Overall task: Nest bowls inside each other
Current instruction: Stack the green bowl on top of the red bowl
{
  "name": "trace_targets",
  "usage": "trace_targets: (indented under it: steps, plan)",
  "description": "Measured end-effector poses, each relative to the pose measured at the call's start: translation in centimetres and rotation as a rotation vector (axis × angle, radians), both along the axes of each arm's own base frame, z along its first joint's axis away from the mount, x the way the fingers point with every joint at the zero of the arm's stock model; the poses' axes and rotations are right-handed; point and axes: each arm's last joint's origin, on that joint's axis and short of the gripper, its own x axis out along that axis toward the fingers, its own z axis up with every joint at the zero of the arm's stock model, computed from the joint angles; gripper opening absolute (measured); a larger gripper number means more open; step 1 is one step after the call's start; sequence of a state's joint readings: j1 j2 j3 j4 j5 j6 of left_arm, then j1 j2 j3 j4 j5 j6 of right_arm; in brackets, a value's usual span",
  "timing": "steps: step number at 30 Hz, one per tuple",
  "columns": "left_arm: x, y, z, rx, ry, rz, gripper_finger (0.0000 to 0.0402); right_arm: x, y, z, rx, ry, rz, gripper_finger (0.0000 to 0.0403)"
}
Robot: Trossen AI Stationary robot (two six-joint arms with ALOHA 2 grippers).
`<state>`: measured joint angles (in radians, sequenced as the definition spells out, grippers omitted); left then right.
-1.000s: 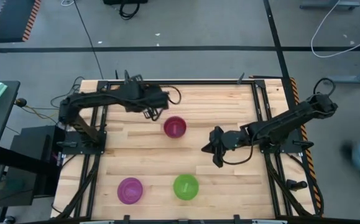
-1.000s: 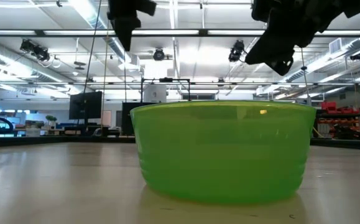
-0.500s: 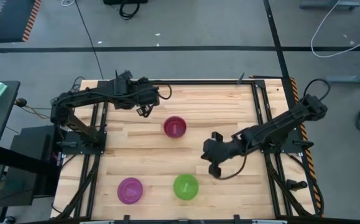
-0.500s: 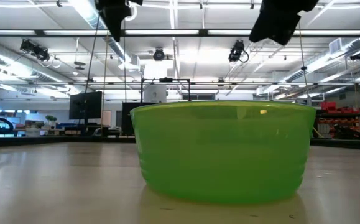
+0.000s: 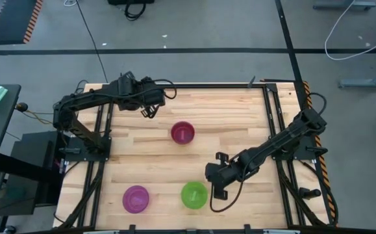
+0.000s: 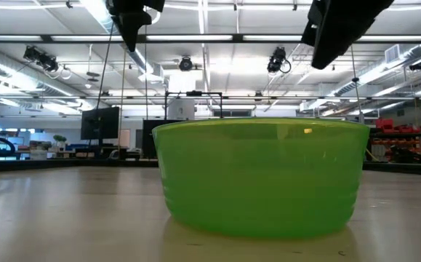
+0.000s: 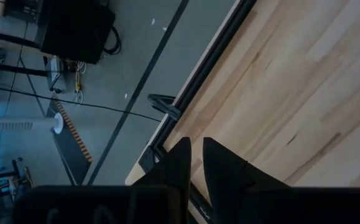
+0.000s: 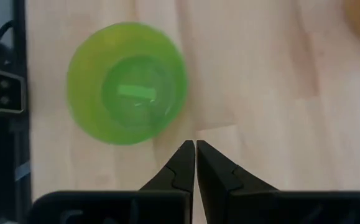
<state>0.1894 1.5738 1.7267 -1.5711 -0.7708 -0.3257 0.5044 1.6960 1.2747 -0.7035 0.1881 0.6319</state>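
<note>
Bright, even light falls from ceiling strip lamps (image 6: 101, 14), the counter (image 5: 239, 117) shows only soft shadows, and the green bowl (image 6: 259, 175) glows translucent.

You have a light wooden slatted table (image 5: 239, 117). Resting directly on it, well apart: pink bowl (image 5: 182, 132), purple bowl (image 5: 136, 198), green bowl (image 5: 193, 195).

Three bowls on table, all upright, mouths up, none nested.
Pink bowl (image 5: 182, 132) near table centre. Purple bowl (image 5: 136, 198) and green bowl (image 5: 193, 195) side by side along the near edge, well apart. Green bowl is translucent, empty.
</note>
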Motion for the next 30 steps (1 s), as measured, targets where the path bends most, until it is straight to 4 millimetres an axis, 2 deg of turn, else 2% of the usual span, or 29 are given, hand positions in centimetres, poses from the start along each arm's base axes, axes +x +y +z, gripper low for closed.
trace_targets:
  steps: [10, 18, 26, 30]
  plan:
    - [0.1, -0.2, 0.0, -0.001, -0.050, 0.042, 0.0051, 0.1, 1.3, 0.0, 0.057, -0.014, 0.023, 0.0042]
    - [0.5, -1.6, -0.1, -0.008, -0.098, 0.040, 0.0044, 1.1, 2.1, -1.7, 0.103, 0.019, 0.127, 0.0070]
    - [0.6, -2.2, -0.1, -0.009, -0.143, 0.063, 0.0043, 2.1, 0.9, -1.6, 0.110, -0.006, 0.161, 0.0075]
    - [0.6, -2.5, -0.1, -0.010, -0.163, 0.073, 0.0034, 2.5, 0.6, -2.3, 0.100, 0.010, 0.161, 0.0076]
